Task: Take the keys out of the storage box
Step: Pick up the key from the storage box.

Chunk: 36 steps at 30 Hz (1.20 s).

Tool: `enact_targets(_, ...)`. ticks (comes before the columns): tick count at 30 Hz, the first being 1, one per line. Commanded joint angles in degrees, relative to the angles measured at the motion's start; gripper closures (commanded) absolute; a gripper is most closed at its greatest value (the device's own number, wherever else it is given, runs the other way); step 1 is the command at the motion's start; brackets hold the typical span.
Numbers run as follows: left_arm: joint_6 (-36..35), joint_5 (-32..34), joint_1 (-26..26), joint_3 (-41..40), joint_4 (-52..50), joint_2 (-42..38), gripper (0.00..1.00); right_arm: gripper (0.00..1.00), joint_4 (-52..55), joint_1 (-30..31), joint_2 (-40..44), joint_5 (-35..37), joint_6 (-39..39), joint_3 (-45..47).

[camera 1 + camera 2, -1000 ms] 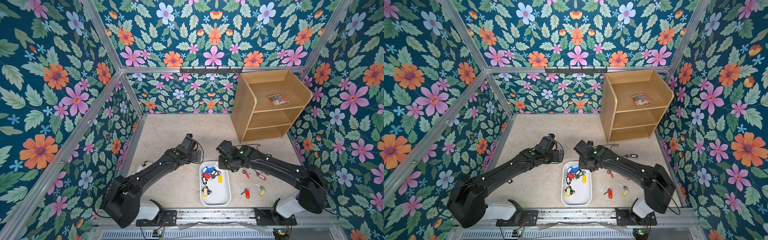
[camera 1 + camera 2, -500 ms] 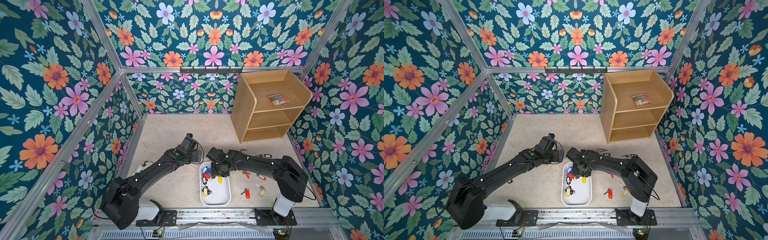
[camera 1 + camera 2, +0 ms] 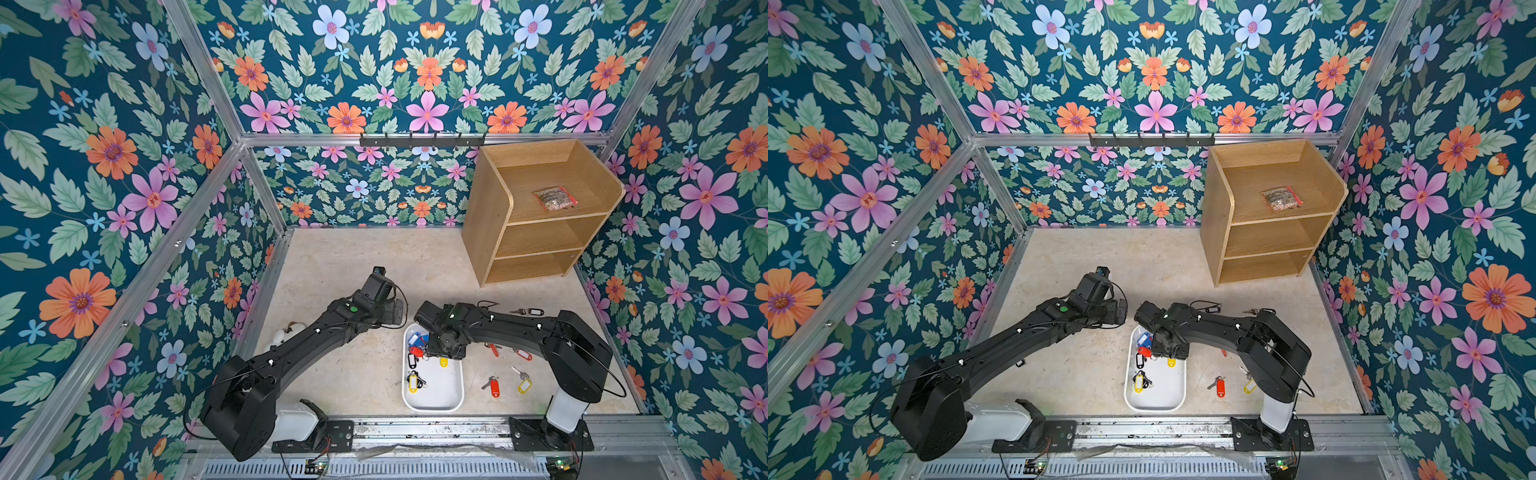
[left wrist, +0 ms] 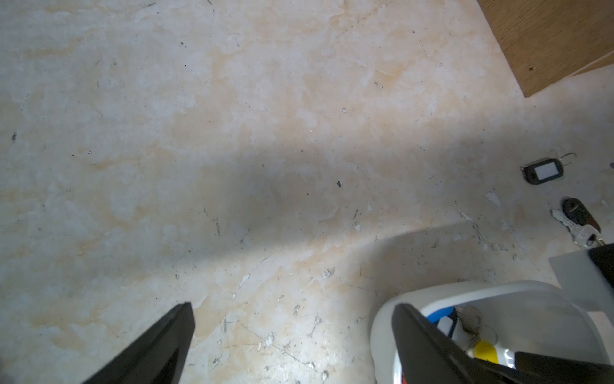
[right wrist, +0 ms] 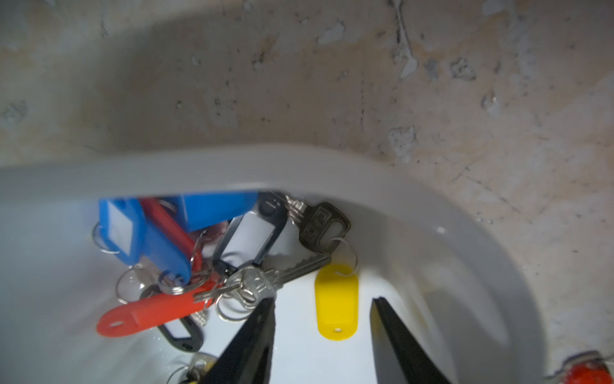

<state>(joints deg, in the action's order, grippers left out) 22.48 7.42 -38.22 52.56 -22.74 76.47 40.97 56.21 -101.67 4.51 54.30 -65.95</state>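
Right arm has folded since a second ago: elbow drawn in toward its base, wrist tipped down into the far end of the storage box (image 3: 434, 409). Left arm unchanged.

Right gripper (image 5: 322, 301) points steeply down inside the box, jaws parted, holding nothing. A yellow tag (image 5: 337, 312) lies flat on the white floor between the two fingers, clear of both as far as the wrist view shows. One fingertip (image 5: 265, 311) sits at the edge of the tangled keys (image 5: 252, 282): blue, red and black tags, rings and silver blades, piled against the far wall. Another yellow-tagged key (image 3: 412, 381) lies mid-box. Several loose keys (image 3: 493, 387) with red, yellow and black tags rest on the table (image 3: 353, 374) on the right arm's side, outside the box.

Left arm reaches forward from its base, forearm low, wrist turned toward the box. Left gripper (image 4: 292, 306) hangs above the table just beside the box's far corner, jaws spread wide, empty.
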Motion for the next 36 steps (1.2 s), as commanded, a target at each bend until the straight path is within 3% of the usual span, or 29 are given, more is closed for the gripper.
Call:
enact_targets(1, -0.14, 0.65, -0.02, 0.27, 0.06, -0.44, 0.01, 0.49, -0.43, -0.61, 0.1, 0.77, 0.8, 0.38)
enact_targets(11, 0.62, 2.23, -0.05, -0.71, 0.96, -2.67, 0.01, 0.56, -3.65, -2.81, -0.05, -0.42, 0.85, 2.28)
enact_targets(21, 0.72, 2.09, -0.06, -0.79, 0.92, -2.3, 0.01, 0.74, -6.32, -1.2, -1.27, -2.84, -1.21, -1.0)
enact_targets(36, 0.68, 1.46, -0.07, -0.7, 0.86, -1.95, 0.01, 0.73, 0.75, 0.44, 0.45, 0.63, -1.3, -1.64)
